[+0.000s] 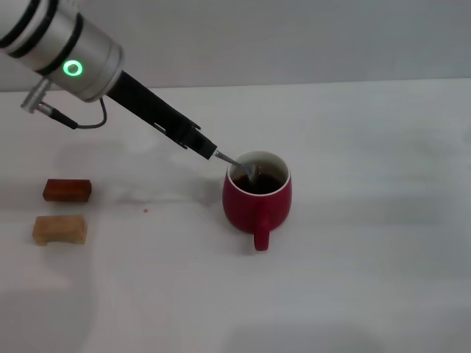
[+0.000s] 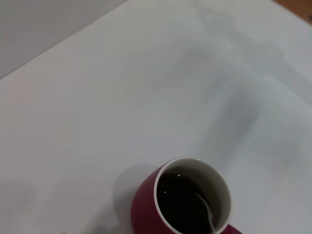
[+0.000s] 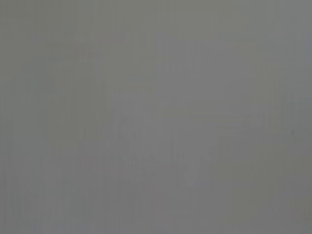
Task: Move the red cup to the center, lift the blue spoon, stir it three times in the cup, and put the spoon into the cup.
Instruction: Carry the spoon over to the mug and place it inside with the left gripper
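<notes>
The red cup (image 1: pixel 257 202) stands near the middle of the white table, handle toward me, with dark liquid inside. My left gripper (image 1: pixel 207 148) reaches down from the upper left and is shut on the blue spoon (image 1: pixel 234 162). Only the spoon's grey metal neck shows past the fingers, slanting over the rim into the cup. In the left wrist view the cup (image 2: pixel 146 200) is seen from above, and the spoon (image 2: pixel 206 210) has its bowl dipped in the liquid near the inner wall. The spoon's handle is hidden inside the gripper. My right gripper is out of view.
A brown block (image 1: pixel 68 190) and a tan block (image 1: pixel 59 229) lie at the left of the table (image 1: pixel 368 243), well apart from the cup. The right wrist view shows only a plain grey surface.
</notes>
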Available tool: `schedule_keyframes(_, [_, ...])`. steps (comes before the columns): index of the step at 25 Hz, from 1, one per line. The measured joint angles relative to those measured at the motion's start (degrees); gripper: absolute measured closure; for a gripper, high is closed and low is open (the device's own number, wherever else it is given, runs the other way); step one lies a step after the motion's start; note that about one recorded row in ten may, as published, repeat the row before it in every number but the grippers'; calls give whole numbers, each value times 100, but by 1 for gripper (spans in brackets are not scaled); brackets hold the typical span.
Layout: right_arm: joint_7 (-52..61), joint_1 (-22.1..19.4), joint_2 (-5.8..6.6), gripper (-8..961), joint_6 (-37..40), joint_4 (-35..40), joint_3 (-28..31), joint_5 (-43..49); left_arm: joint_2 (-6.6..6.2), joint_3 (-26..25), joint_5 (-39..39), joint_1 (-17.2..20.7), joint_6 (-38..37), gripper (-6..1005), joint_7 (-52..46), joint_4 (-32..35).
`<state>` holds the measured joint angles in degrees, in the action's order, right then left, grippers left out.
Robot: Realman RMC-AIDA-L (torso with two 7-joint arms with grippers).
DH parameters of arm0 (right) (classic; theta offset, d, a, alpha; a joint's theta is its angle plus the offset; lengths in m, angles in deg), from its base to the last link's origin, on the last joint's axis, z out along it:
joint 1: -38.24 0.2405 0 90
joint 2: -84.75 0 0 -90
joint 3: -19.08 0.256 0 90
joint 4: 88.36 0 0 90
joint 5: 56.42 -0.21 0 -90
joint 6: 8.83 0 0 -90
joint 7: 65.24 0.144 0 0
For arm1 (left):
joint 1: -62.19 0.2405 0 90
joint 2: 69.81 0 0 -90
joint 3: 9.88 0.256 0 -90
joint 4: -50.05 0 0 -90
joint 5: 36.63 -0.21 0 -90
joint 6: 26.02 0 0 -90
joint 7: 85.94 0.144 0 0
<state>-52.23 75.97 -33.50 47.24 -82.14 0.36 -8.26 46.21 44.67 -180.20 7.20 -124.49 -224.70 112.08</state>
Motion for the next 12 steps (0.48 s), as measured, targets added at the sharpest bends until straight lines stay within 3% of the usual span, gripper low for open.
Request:
schedule_keyframes(5, [0, -5, -7, 954, -1, -19, 0, 0, 74, 82, -190, -136, 37, 859, 21, 24])
schedule_keyframes(12, [0, -29, -13, 955, -5, -25, 0, 0, 169, 574, -466, -278, 270, 860, 29, 9])
